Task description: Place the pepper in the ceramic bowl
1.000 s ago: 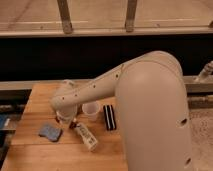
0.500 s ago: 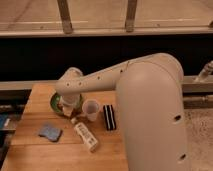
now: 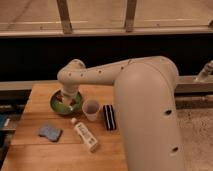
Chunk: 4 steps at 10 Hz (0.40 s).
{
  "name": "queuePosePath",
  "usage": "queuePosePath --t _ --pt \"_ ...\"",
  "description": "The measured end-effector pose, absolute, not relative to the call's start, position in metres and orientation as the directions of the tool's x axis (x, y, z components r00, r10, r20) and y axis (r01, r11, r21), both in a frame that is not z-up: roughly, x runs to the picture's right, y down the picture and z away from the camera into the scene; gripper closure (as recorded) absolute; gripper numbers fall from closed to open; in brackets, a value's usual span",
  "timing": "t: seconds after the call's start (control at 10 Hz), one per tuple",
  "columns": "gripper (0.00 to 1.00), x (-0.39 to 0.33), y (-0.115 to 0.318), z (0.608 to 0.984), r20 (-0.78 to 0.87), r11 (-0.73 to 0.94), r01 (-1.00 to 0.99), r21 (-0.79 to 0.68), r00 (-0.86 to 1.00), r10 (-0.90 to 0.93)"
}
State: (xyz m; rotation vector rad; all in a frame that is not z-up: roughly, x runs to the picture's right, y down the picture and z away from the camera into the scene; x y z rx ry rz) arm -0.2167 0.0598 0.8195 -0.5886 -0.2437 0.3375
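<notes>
The claw (image 3: pixel 65 98) has moved from the bench's (image 3: pixel 35 150) front to hang just over the ceramic bowl (image 3: pixel 56 106). I cannot tell its state. The pepper is hidden, probably at the bowl, so release seems near.

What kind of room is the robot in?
Probably a kitchen-like test room. A wooden butcher-block table holds a round green ceramic bowl, a small whitish plastic cup and a white labelled bottle. The robot's claw hangs over the bowl.
</notes>
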Motion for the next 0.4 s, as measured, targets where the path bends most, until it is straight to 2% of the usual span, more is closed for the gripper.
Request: queuePosePath --t 0.4 --pt "1.00 -0.227 0.052 0.846 0.197 0.765 -0.210 -0.609 0.894 0.402"
